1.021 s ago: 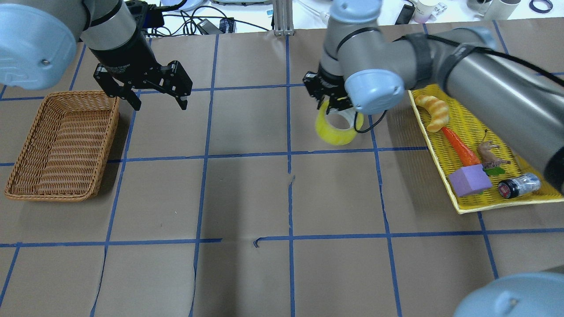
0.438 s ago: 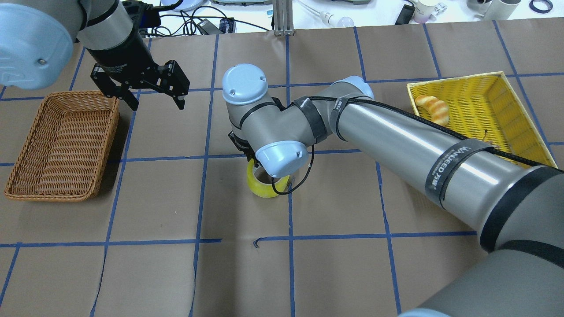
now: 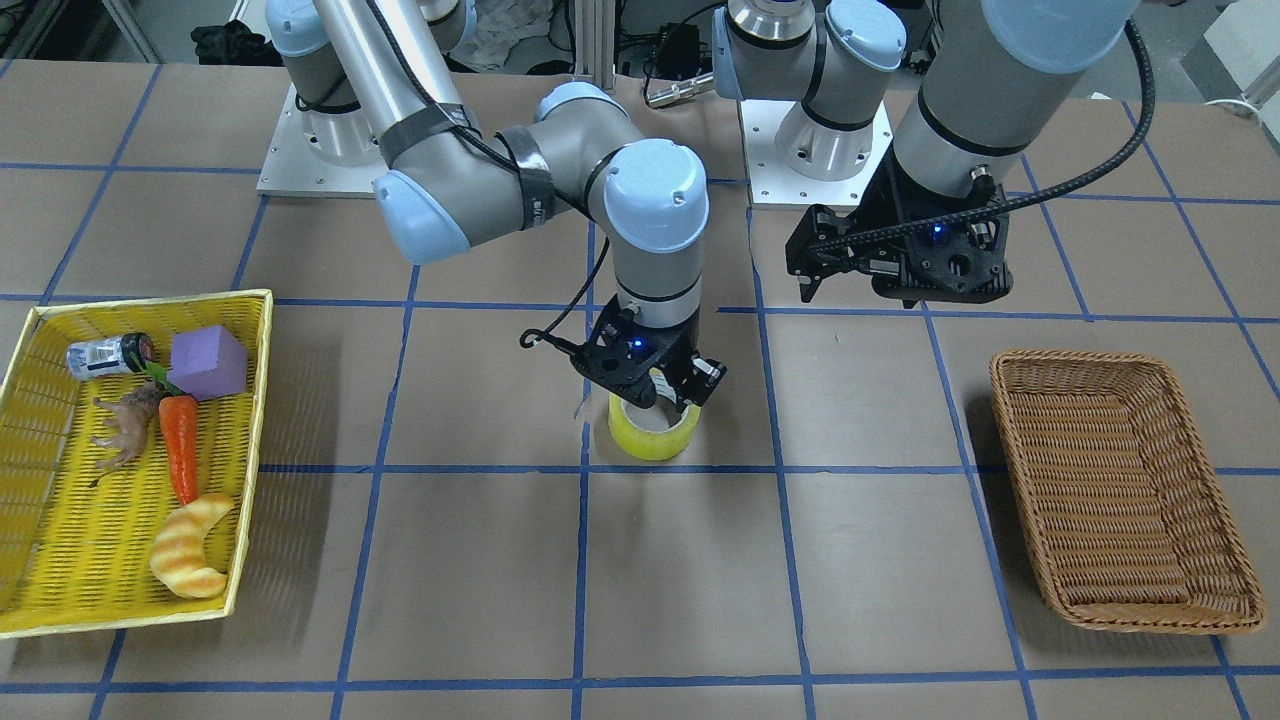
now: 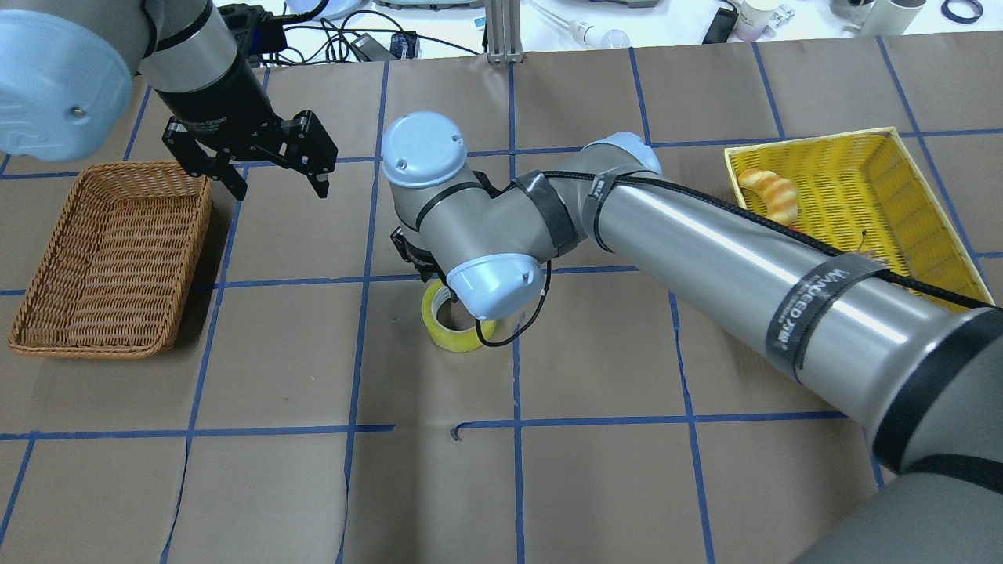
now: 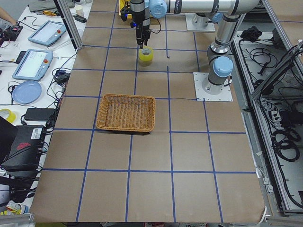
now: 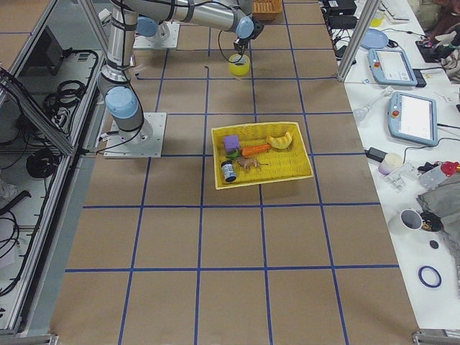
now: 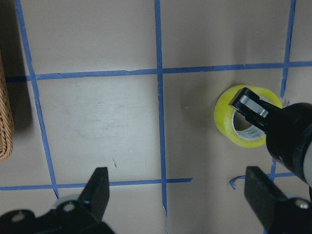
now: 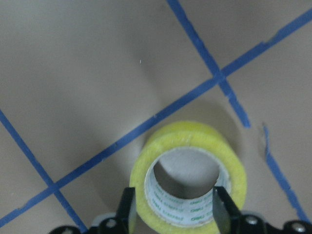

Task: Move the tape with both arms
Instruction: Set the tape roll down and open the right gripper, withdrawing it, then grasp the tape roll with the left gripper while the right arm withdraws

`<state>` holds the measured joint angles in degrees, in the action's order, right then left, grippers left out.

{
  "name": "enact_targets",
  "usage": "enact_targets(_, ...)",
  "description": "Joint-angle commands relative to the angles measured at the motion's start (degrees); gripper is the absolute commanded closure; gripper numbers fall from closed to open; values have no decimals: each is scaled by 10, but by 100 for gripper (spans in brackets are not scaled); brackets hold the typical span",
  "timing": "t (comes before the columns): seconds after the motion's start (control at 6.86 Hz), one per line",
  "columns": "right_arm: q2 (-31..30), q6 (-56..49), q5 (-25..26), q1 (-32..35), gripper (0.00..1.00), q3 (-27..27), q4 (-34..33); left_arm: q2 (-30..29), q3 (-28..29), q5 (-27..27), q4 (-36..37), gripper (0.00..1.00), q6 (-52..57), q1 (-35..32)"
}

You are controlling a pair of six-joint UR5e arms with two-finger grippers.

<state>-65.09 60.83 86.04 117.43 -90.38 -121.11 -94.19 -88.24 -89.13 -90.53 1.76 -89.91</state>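
**Front edge, operators' side.** On the paper-covered table (image 3: pixel 680 580), a wicker basket (image 3: pixel 1110 480) is sitting toward the robot's left end and a yellow tray (image 3: pixel 60 560) toward its right end. The tray is holding a striped croissant toy (image 3: pixel 188 548), a carrot (image 3: pixel 180 445), a purple block (image 3: pixel 207 363), a small animal figure (image 3: pixel 122 425) and a small bottle (image 3: pixel 108 356) lying on its side.

**Mid-table.** The tape (image 3: pixel 655 435) is lying flat, hole up. It is tucked into the corner where two blue grid lines (image 3: pixel 680 468) are crossing, well apart from both tray and basket. The right gripper (image 3: pixel 660 398) is pointing straight down over it, with its blue light glowing. Its fingers are standing apart, not pinching. In its wrist view, one finger (image 8: pixel 127 209) is showing just outside the roll's wall, and the other is overlapping the opposite side of the core opening. Cannot tell whether either one is touching the roll.

**Farther back.** The left gripper (image 4: pixel 280 188) is hovering above the table between tape and basket, near one corner of the basket. Its fingers are spread wide over bare paper.

**Rearmost.** The left arm (image 3: pixel 1000 100) and right arm (image 3: pixel 480 190) are rising from white base plates (image 3: pixel 768 185).
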Motion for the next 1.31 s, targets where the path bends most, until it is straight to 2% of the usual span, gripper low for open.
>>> enact_targets(0.0,-89,-205,1,-123,23,0,84,1,-8,3,0,0,-1,-4)
enact_targets(0.15,-125,-344,43,-198,0,-1,113,-1,-27,32,1,0,-10,-11)
enact_targets(0.29,-147,-441,78,-253,0,-1,151,-3,-53,109,12,0,-11,-11)
enact_targets(0.44,-176,-488,77,-290,0,1,203,-4,-81,120,33,0,-11,-12)
enact_targets(0.58,-200,-497,82,-303,0,-1,243,-9,-103,119,76,0,-18,-22)
enact_targets(0.88,-203,-508,73,-318,0,-6,258,-38,-146,76,152,0,-31,-31)
enact_targets(1.17,-214,-544,70,-314,0,-8,308,-77,-178,75,234,0,-32,-32)
